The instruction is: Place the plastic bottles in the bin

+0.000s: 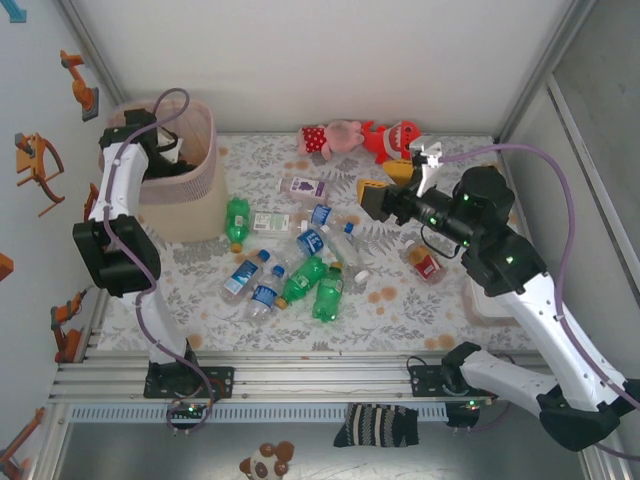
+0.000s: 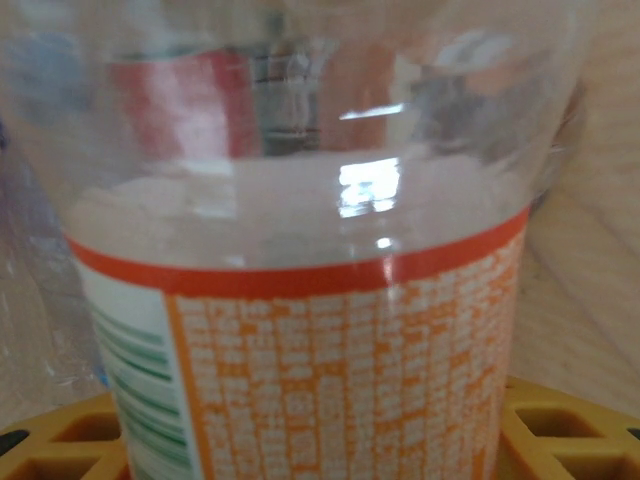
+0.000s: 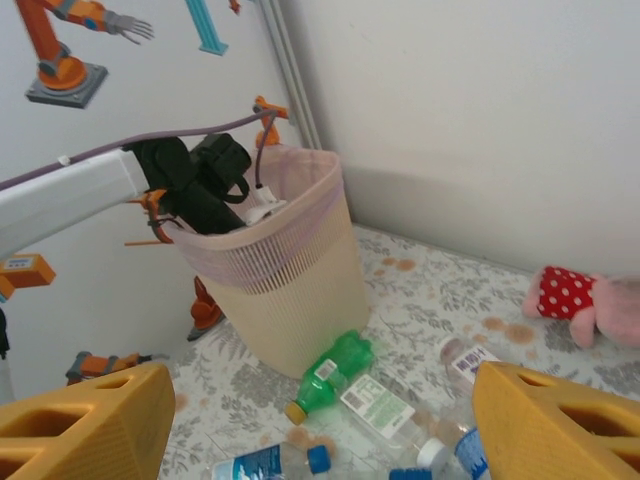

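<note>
The right gripper (image 3: 322,400) hangs with its yellow fingers (image 3: 90,425) spread wide and nothing between them. Beyond stands the bin (image 3: 290,290), with the left arm (image 3: 70,190) reaching over its pink rim. A green bottle (image 3: 335,365) lies at the bin's foot, a clear bottle (image 3: 385,410) just beside it, and a pink plush toy (image 3: 585,300) at the far right

A floral-patterned cloth (image 1: 420,322) is covering the table. A pink plush toy (image 1: 330,138) in a red dotted dress and a red plush toy (image 1: 392,138) are lying side by side at its far edge. A striped sock (image 1: 378,425) is lying on the near frame, with a brown-and-white plush toy (image 1: 268,463) near it. Robot-arm stickers (image 3: 70,45) are showing on the left wall. A flat white item (image 1: 492,303), possibly a tray, is resting at the cloth's right edge.
</note>
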`<state>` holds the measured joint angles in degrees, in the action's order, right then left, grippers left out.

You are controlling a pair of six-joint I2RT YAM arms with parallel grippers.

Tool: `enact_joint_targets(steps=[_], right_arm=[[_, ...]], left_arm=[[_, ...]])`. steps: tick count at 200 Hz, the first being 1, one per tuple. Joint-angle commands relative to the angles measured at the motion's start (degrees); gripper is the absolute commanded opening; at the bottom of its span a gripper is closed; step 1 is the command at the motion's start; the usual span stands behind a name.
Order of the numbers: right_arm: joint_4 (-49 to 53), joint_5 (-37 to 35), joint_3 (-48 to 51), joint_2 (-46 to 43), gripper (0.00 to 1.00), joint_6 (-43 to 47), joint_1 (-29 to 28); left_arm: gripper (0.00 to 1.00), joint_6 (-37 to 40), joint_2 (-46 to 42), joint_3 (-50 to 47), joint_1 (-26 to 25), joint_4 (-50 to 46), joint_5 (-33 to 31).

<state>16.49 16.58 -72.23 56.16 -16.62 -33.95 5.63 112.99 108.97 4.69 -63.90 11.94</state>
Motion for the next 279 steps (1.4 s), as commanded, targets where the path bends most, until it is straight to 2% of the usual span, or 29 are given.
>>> enact_joint_targets(steps=[1,15,45,80,108,168,206,279], right_arm=[[3.58,-5.03,-3.15,0.58,0.77,0.7,-0.41],[6.19,-7.4,-3.94,1.43,0.77,0.81,-0.41],[12.91,-10.81,-6.36,4.47,0.77,2.24,-0.41],[20.07,-15.4,-8.08,8.5,0.77,4.11,-0.24],[26.44,-19.08,-9.63,12.18,0.76,5.91,0.5],[36.54,-21.2,-8.92,20.79,0.75,11.1,7.21],[38.87,-23.26,-6.82,26.33,0.74,13.98,12.16],[39.37,-27.95,-8.37,41.88,0.68,16.73,12.54]], left_arm=[[0.62,1.43,0.23,-0.84,0.16,-1.59,0.34],[0.68,1.29,-0.58,-1.47,0.25,-1.0,1.56],[0.73,0.88,-2.83,-2.95,0.55,0.79,5.14],[0.75,-0.59,-6.37,-5.01,1.29,4.34,10.88],[0.75,-1.25,-8.96,-6.87,1.81,6.6,12.09],[0.75,-2.56,-14.61,-11.35,3.2,12.74,14.89],[0.75,-3.29,-17.32,-13.13,3.66,15.56,16.51],[0.75,-4.25,-20.17,-15.43,4.58,19.16,20.65]])
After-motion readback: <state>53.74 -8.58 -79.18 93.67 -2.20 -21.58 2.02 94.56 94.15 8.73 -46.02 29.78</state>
